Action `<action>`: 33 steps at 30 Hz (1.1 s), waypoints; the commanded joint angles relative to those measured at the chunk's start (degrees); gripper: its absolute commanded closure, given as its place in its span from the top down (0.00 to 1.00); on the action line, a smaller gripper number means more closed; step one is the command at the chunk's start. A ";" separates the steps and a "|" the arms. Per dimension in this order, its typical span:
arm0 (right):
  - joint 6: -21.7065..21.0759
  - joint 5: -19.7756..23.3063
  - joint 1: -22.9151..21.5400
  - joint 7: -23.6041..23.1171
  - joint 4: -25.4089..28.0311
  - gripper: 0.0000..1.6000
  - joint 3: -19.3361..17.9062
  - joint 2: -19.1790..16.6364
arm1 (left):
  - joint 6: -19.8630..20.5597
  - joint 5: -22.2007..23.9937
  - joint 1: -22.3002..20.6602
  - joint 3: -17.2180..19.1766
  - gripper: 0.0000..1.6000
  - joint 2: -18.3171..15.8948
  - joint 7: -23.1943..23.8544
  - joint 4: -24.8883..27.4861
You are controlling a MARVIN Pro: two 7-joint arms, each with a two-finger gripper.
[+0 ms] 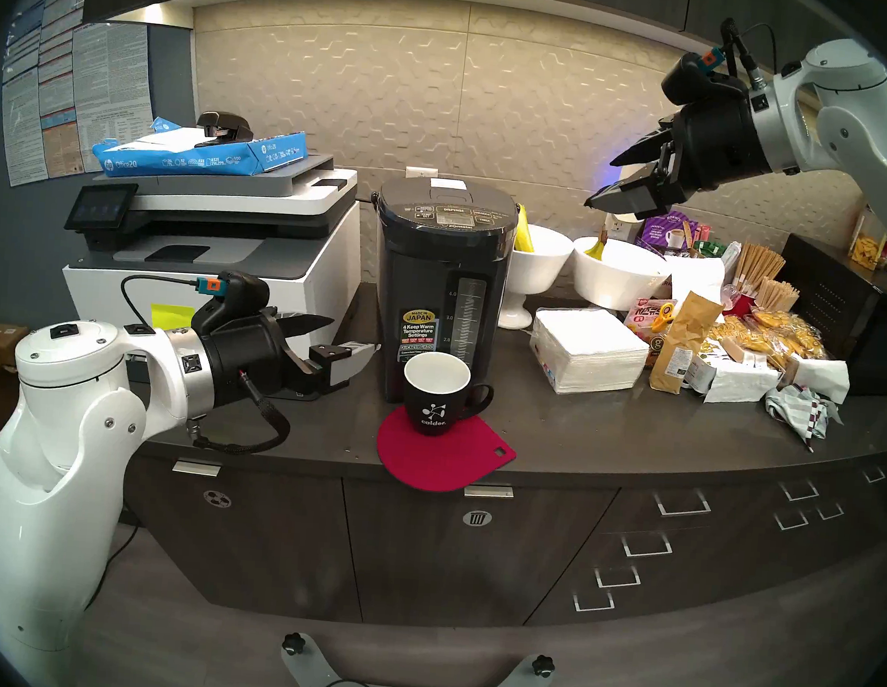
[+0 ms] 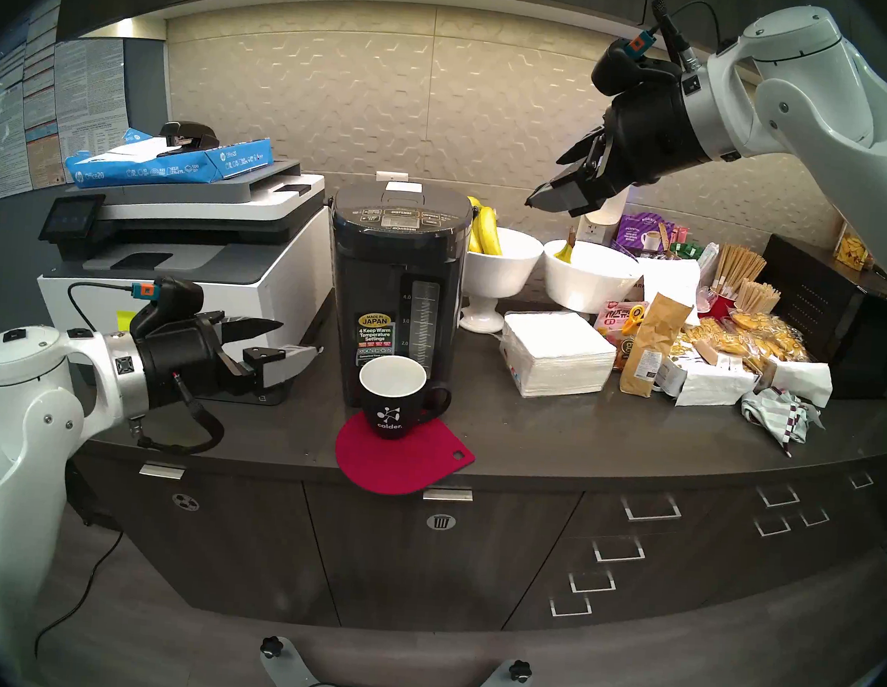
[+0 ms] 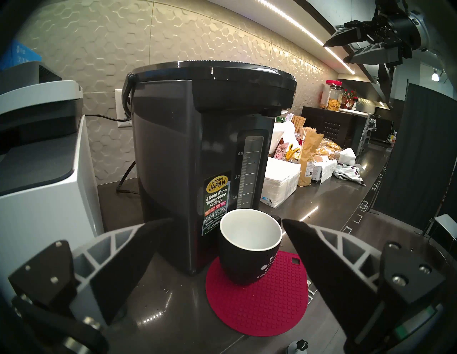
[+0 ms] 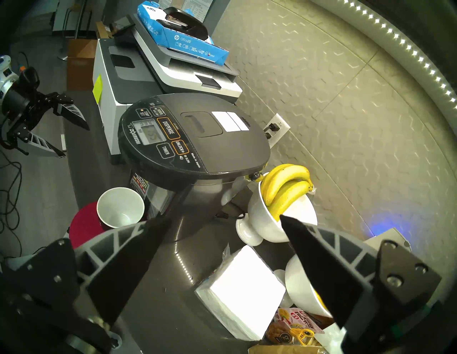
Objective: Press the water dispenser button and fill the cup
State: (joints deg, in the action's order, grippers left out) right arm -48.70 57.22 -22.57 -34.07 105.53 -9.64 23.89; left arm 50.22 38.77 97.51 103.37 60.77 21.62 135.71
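The dark water dispenser point(image 1: 437, 292) stands at the middle of the counter, its DISPENSE button point(image 4: 170, 128) in the top panel's upper row. In front of it the black cup point(image 1: 435, 392) sits upright on a red mat point(image 1: 443, 457), under the spout, its white inside looking empty. My left gripper point(image 1: 355, 334) hovers open just left of the cup, holding nothing. My right gripper point(image 1: 599, 184) hangs open and empty in the air, above and to the right of the dispenser's lid, pointing down toward it.
A white-and-grey printer point(image 1: 216, 243) with a blue paper ream stands left of the dispenser. To its right are two white bowls point(image 1: 537, 263) with bananas, a napkin stack point(image 1: 589, 352), snack packets and a black microwave point(image 1: 856, 320). Dark cabinets hang overhead.
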 commanded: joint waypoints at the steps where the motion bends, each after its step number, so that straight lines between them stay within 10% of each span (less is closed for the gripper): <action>1: 1.61 -4.38 -2.51 -4.47 -1.40 1.00 0.61 1.44 | -0.01 0.01 -0.02 0.00 1.00 -0.01 0.02 0.58; 25: -6.30 -7.48 -7.67 -9.97 -9.97 1.00 2.74 18.71 | -0.02 0.01 -0.04 0.00 1.00 -0.02 0.03 0.56; 28: -6.30 -7.62 -9.15 -10.98 -11.00 0.00 4.39 19.39 | -0.02 0.01 -0.03 0.00 1.00 -0.02 0.03 0.57; 33: -6.30 -7.03 -10.36 -12.48 -11.74 0.00 5.60 19.47 | -0.02 0.01 -0.03 0.00 1.00 -0.02 0.03 0.57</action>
State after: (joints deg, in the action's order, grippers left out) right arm -55.13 49.60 -29.20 -45.34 95.59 -4.33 41.70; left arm 50.22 38.77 97.51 103.36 60.77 21.63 135.69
